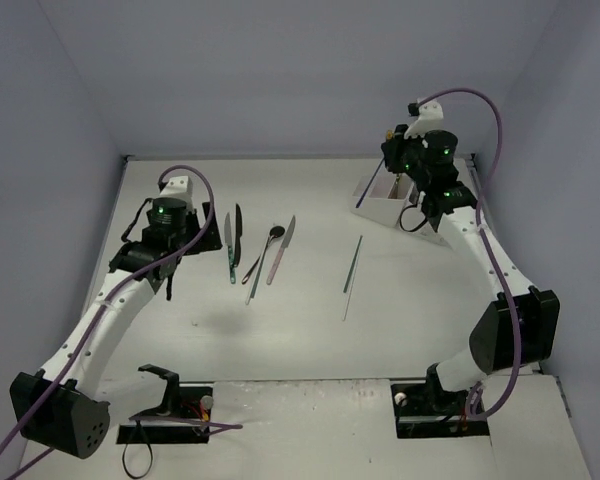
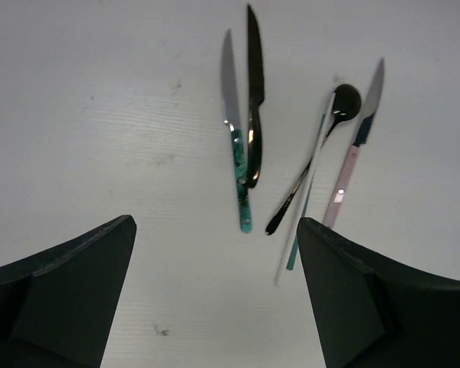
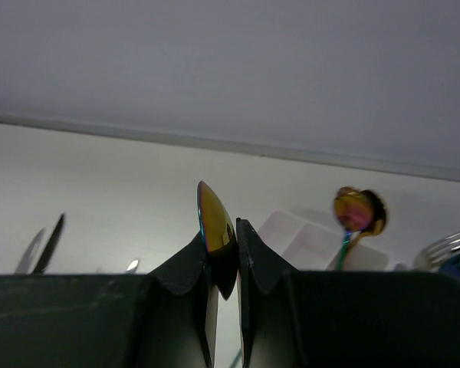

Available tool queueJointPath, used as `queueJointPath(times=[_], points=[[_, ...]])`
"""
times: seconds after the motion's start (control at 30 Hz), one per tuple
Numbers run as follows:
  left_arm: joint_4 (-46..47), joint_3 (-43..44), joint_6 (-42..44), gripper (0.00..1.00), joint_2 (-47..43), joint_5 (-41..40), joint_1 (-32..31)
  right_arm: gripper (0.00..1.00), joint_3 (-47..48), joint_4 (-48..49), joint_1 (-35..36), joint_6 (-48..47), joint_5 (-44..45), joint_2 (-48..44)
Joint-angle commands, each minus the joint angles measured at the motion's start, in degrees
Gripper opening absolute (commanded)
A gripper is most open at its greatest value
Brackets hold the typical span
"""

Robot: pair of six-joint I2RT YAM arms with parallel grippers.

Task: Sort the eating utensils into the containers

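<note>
Several utensils lie left of centre: a green-handled knife (image 1: pixel 229 247) (image 2: pixel 234 130), a black knife (image 1: pixel 237 232) (image 2: pixel 253 100), a black spoon (image 1: pixel 270 244) (image 2: pixel 326 138), a pink-handled knife (image 1: pixel 281 250) (image 2: pixel 354 149) and thin sticks (image 2: pixel 303 207). My left gripper (image 1: pixel 168 282) (image 2: pixel 215 307) is open and empty, above bare table just left of them. The white containers (image 1: pixel 390 205) (image 3: pixel 303 234) stand at the back right. My right gripper (image 1: pixel 392 172) (image 3: pixel 224 230) is above them, shut on an iridescent spoon (image 3: pixel 215 215). Another iridescent spoon (image 3: pixel 356 211) stands in a compartment.
A thin dark stick (image 1: pixel 353 262) lies alone mid-table, with a paler one below it. Fork tines (image 3: pixel 452 253) show at the right edge of the right wrist view. Grey walls close in the table at the back and sides.
</note>
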Motion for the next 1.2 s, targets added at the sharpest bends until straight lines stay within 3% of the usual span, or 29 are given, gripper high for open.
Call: queueJointPath(times=[0.0,0.37,1.0,1.17], points=[[-3.6,1.9,2.8,0.86,-0.3,3.4,4.4,0.0,8.5,5.0,-4.3,-7.9,0.3,5.8],[-4.6,1.0,3.2,0.92,-0.6,2.9,6.4,0.0,16.2,5.1,-9.7,-14.1,1.7,14.8],[-3.8,0.6,2.6,0.93,0.2,5.2,7.5,0.0,13.5,6.6,-12.4,-14.7,0.7,17.6],[-3.2,0.1,2.7,0.93,-0.5,5.5,7.6,0.06,10.3,8.8,-12.1,-12.3,-0.5,19.7]])
